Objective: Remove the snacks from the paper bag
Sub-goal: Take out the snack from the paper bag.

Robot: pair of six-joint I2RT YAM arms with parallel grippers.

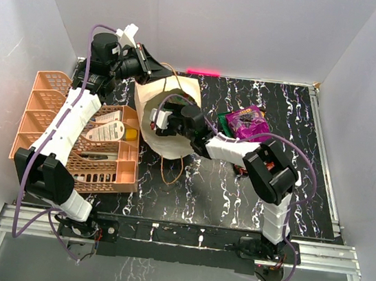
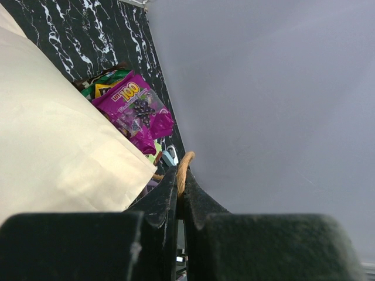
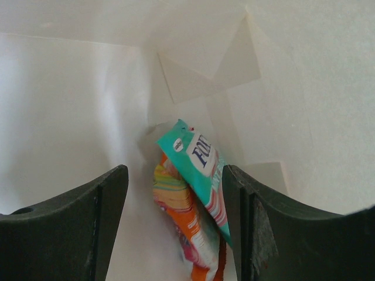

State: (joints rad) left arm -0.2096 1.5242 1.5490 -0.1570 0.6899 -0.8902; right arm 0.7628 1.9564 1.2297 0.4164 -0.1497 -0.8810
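The cream paper bag (image 1: 153, 98) stands mid-table, mouth facing up. My left gripper (image 1: 144, 64) is shut on one looped bag handle (image 2: 184, 170) at the bag's far edge. My right gripper (image 1: 157, 118) is inside the bag's mouth, open, its fingers (image 3: 88, 222) either side of a teal packet (image 3: 199, 167) and an orange striped packet (image 3: 188, 228) at the bag's bottom. A magenta-purple packet (image 1: 248, 123) lies on a green packet (image 1: 230, 122) on the table right of the bag; both show in the left wrist view (image 2: 136, 111).
An orange mesh basket (image 1: 102, 164) with white tubes and a yellow-capped bottle stands at the left, under my left arm. The bag's other handle (image 1: 171, 169) loops onto the black marbled table (image 1: 223, 187). White walls enclose the back and sides.
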